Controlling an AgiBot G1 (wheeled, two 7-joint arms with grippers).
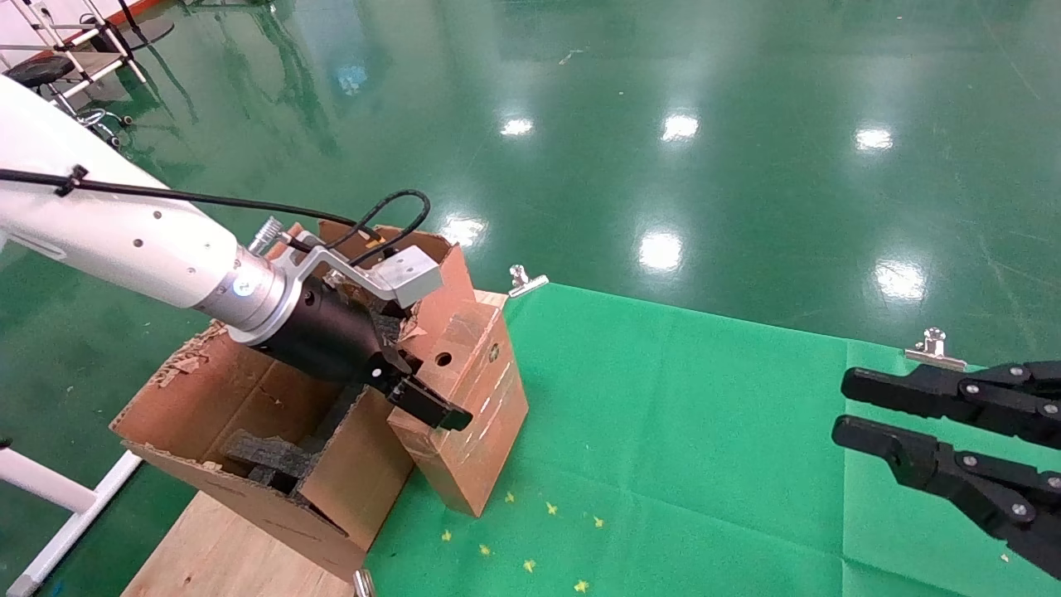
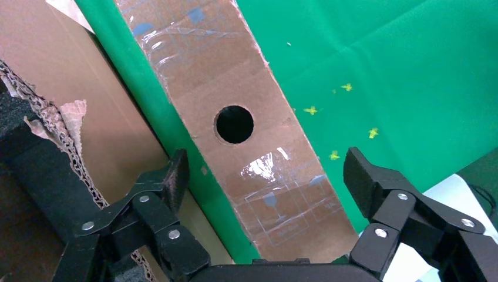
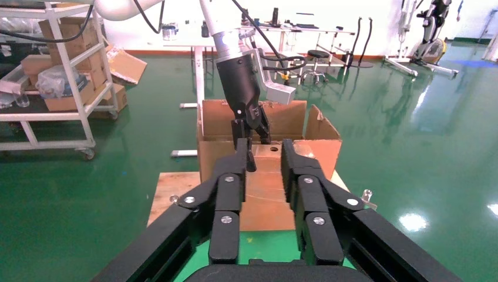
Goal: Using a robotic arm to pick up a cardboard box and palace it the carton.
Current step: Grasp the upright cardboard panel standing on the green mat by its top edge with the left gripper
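Parked at the counter's near right corner, the right tool (image 1: 862, 406) is nearly level and almost closed. One cardboard box (image 1: 468, 398) is standing beside one carton (image 1: 249, 414) at the left edge, the left tool (image 2: 264, 170) straddling it, unclenched.

We see the white robotic arm (image 1: 124, 240) with its silver wrist and black cable reaching over from our left. Its black left claw (image 1: 419, 396) hangs with the jaws spread wide just above the small, narrow, reddish-brown cardboard box (image 1: 472, 398), one finger on each side of it and neither touching. That closed box stands upright on the green-covered worktop, showing a round hole, blue handling symbols and whitish scuff lines. It sits just beside the large brown corrugated carton (image 1: 249, 414), whose ragged flaps stand open around black foam blocks inside.
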